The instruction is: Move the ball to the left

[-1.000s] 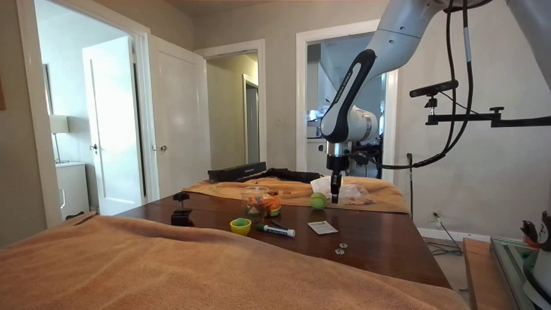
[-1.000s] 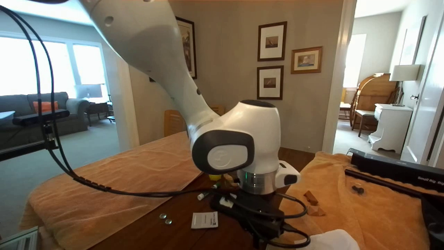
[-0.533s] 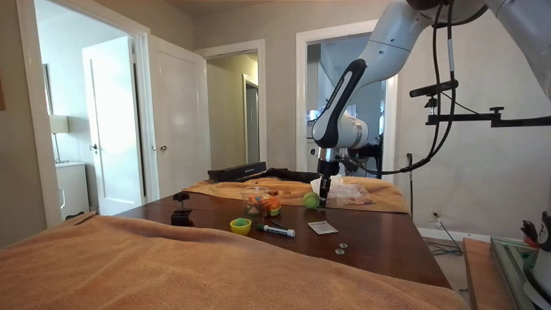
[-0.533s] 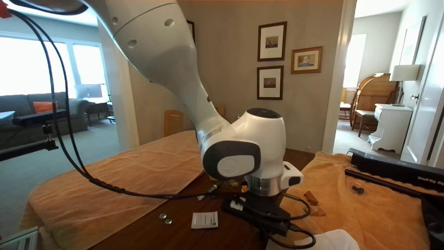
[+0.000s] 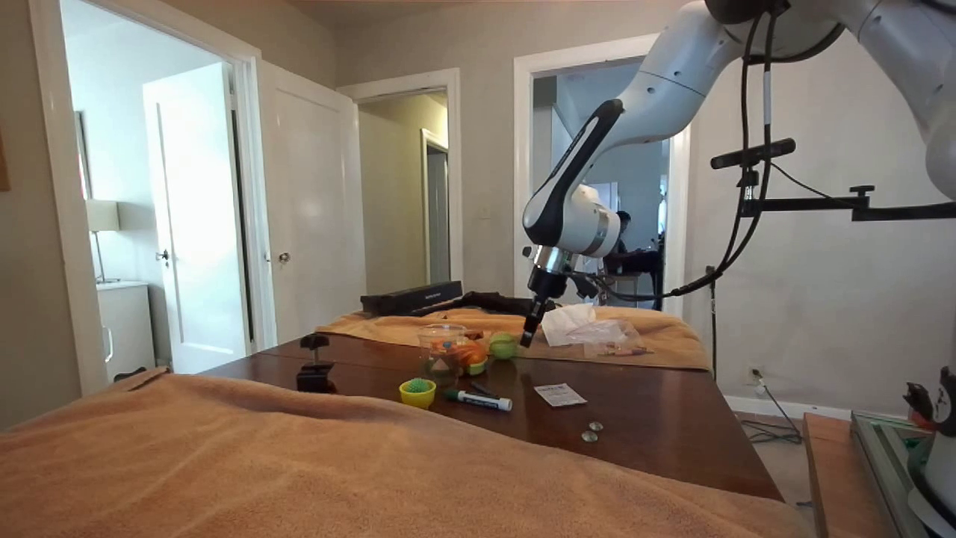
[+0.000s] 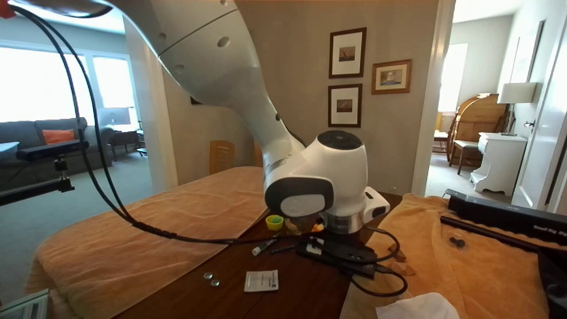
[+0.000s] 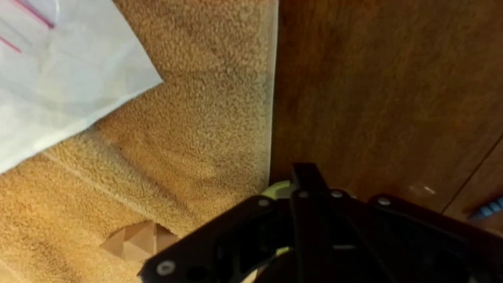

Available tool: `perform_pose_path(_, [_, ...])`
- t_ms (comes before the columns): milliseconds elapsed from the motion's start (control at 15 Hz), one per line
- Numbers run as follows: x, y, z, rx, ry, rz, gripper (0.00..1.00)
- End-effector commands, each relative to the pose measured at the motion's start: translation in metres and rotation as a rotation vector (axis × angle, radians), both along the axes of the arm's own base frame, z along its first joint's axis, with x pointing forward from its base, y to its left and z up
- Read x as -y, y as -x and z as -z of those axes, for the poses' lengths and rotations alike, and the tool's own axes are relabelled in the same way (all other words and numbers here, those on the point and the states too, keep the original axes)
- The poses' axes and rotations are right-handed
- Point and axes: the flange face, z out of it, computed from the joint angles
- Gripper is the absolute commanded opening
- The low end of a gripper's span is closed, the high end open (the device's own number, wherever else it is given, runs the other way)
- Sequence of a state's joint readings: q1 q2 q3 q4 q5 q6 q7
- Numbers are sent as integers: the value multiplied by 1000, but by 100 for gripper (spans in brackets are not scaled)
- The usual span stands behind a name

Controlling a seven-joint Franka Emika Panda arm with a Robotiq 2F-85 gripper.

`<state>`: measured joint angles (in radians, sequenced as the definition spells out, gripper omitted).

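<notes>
"How does our pincer (image 5: 527, 342) stand?"

"We see its tips together with nothing between them, just right of centre in an exterior view."

"And our ball (image 5: 502, 345)?"

"Just left of the tips there; whether they touch, we can't tell. In the wrist view it peeks from behind them, low centre. Being round, it gives us no long axis. We'd judge a leftward push is called for, though the orange thing (image 5: 471, 353) sits close on that side."

"Can we read anything?"

"The card (image 6: 261, 281), low in an exterior view, is too finely printed; on the box (image 6: 505, 216) at that frame's right edge we make out 'Small Rig'."
</notes>
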<state>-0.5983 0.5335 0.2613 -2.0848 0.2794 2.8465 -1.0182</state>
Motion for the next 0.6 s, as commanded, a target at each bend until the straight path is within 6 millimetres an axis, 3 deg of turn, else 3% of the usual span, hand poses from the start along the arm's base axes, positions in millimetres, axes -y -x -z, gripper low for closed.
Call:
perform_pose_path(0, [-2,-14,-6,94,-21,-37,0])
perform_pose_path(267, [-13,-10,-19,155,-52,-92,0])
perform_pose_path(533, [-11,23,-27,92,-19,-94,0])
